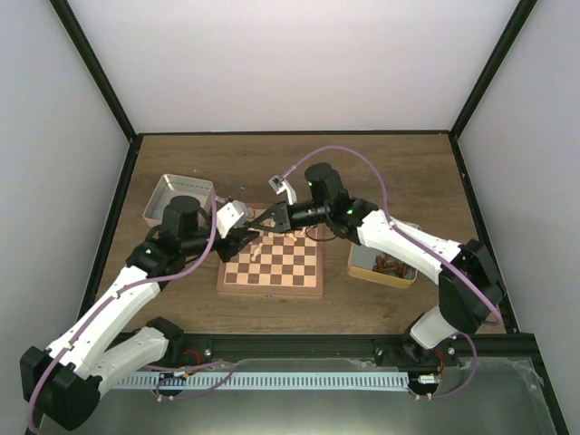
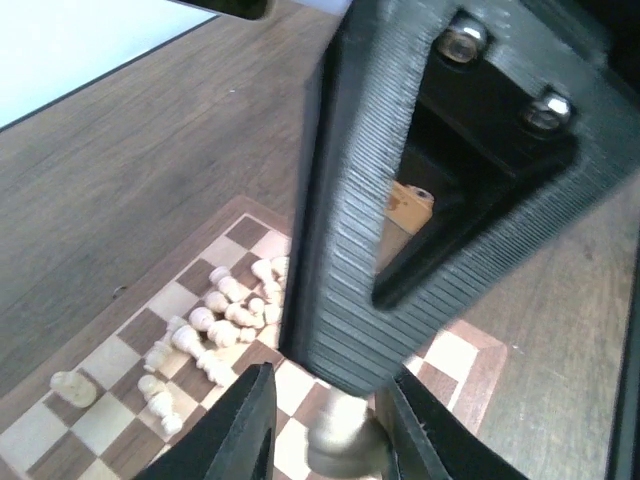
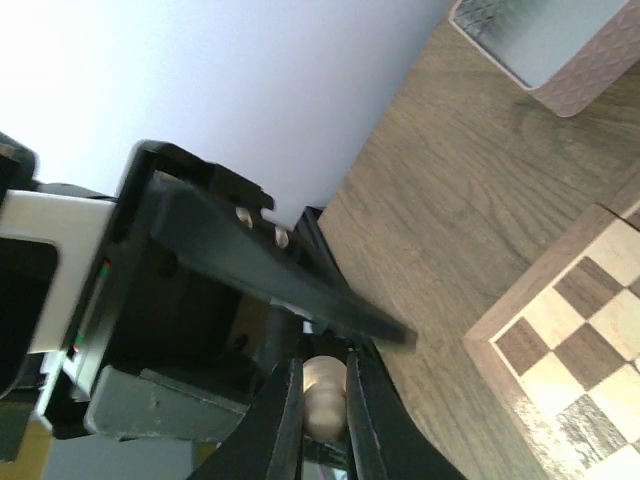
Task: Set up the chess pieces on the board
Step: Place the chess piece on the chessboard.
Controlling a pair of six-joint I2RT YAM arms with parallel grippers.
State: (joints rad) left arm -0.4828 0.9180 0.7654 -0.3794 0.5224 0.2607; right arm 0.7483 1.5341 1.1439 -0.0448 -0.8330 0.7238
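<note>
Both grippers meet high above the board's (image 1: 272,289) far-left part. My right gripper (image 3: 322,410) is shut on the top of one pale chess piece (image 3: 324,395). In the left wrist view the same piece's base (image 2: 345,445) hangs between the fingers of my left gripper (image 2: 325,430). Its jaws stand slightly apart, with a gap showing at the left finger. The right gripper's ribbed finger (image 2: 350,250) comes down onto the piece from above. Several other chess pieces (image 2: 215,330) lie toppled in a heap on the board's squares (image 2: 100,420).
A shallow grey tray (image 1: 177,195) sits at the far left of the board, also seen in the right wrist view as the tray (image 3: 545,40). A second tray (image 1: 385,267) holding brown pieces sits right of the board. Dark frame posts rim the table.
</note>
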